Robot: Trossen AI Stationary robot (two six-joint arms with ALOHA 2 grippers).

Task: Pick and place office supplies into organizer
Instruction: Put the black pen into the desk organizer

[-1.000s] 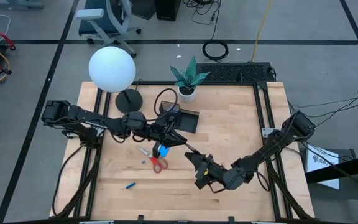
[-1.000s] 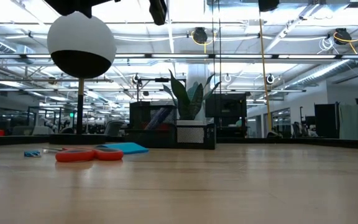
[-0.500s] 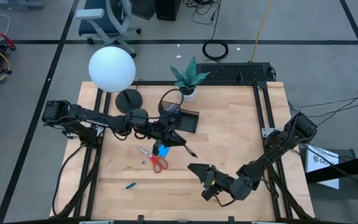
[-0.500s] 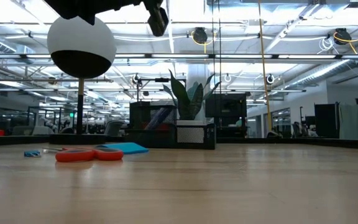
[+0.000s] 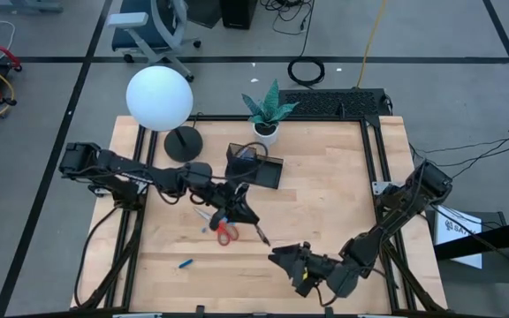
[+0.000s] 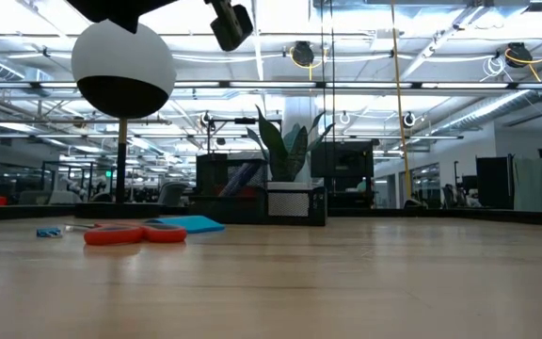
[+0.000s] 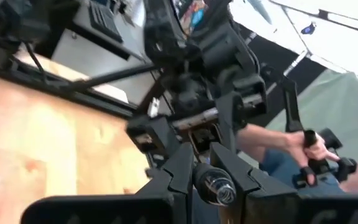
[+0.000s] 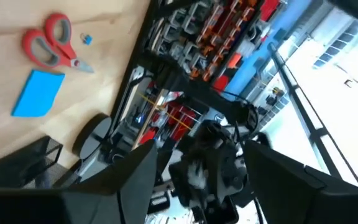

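Nearest me, my right gripper (image 5: 283, 257) hovers low over the table's front edge; its fingers are part open. Farther in, my left gripper (image 5: 247, 216) is clamped on a pen (image 5: 260, 233), well above the scissors (image 5: 222, 229) on the table (image 5: 325, 194). The organizer (image 5: 256, 170) sits beyond, near the plant pot (image 5: 266, 132).

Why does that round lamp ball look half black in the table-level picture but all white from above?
Low view: ceiling lights hit the lamp globe from above, but its underside is itself black. High view: the camera faces only its white top.
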